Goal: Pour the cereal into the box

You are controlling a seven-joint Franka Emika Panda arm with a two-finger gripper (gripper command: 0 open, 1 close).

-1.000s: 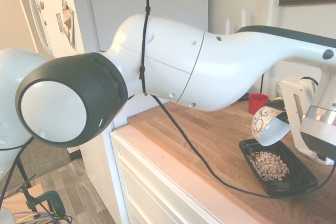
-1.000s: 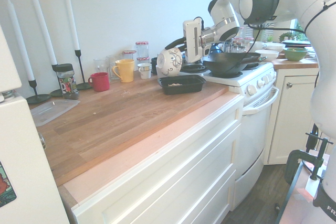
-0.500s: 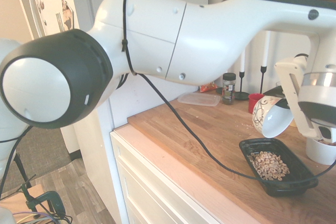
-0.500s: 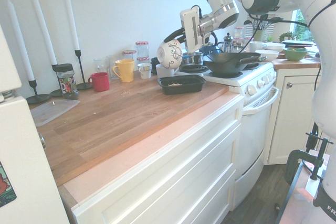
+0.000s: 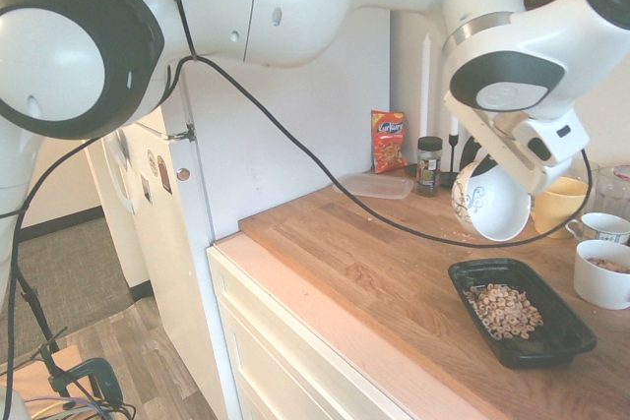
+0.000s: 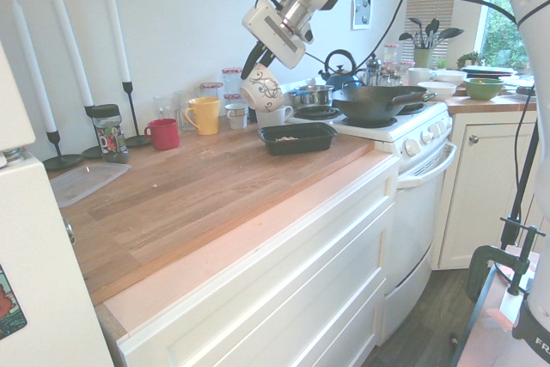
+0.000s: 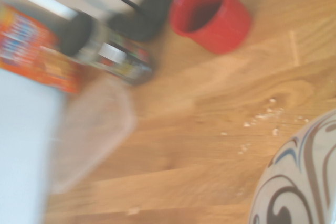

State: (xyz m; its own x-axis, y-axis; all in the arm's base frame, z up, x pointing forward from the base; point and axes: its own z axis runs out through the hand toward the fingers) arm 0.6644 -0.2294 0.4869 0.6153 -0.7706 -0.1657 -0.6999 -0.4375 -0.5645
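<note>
Wooden worktop (image 5: 345,253) runs under everything I'm working over. With the box (image 5: 573,346) as my clock centre in the first exterior view, the bowl (image 5: 492,202) hangs tipped near twelve, the yellow mug (image 5: 559,208) at one and the white mugs (image 5: 602,282) at two. The cereal (image 5: 504,312) lies in the box, heaped towards its middle.

My gripper (image 6: 258,61) is closed on the bowl's rim, a narrow hold. I'd worry that the round bowl could swivel or slip if I turn the wrist fast. Swinging towards one or two o'clock while low could knock a mug. If any loops cling inside, tipping further here could drop them outside the box, since the opening isn't over it. Pale crumbs (image 7: 262,115) show on the wood, so a spill looks plausible. I judge the pour essentially done; I'd level the bowl before setting it down.

My count: one bowl, one box, two white mugs, one yellow mug, one red mug (image 6: 162,134), one clear lid (image 5: 374,186), one snack bag (image 5: 388,141), one dark-capped jar (image 5: 428,166), three candles (image 6: 76,40). The loops are too many to count.
</note>
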